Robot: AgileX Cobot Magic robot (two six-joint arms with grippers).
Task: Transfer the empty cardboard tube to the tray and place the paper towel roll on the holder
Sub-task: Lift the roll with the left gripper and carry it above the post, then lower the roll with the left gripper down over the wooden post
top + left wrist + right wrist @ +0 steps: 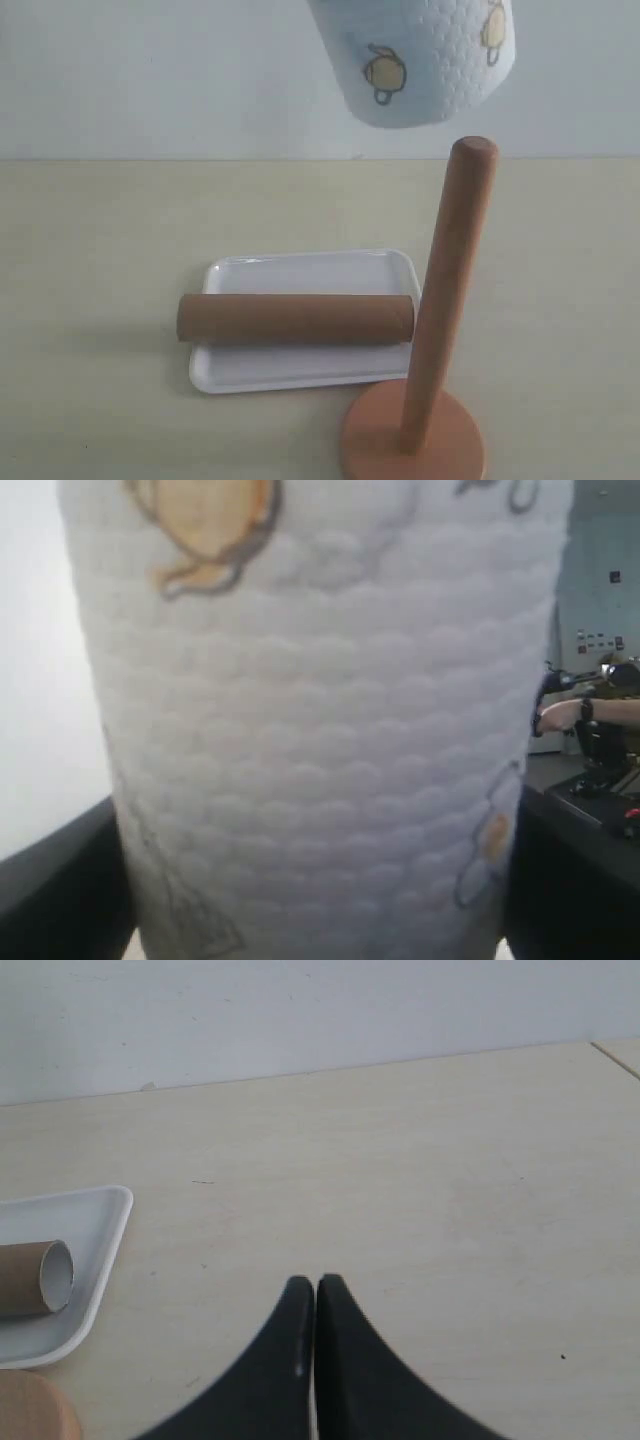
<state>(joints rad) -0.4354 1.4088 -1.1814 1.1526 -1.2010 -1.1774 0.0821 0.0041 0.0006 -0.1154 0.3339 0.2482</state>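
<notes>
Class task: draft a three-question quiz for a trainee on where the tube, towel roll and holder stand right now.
1. True or false: the cardboard tube lies on the tray.
2. The paper towel roll is: A) slid onto the holder; B) in the air above the holder's top; C) lying in the tray.
3. Fill in: the right pincer is ____ and empty.
Key: 1 true; 2 B; 3 shut.
</notes>
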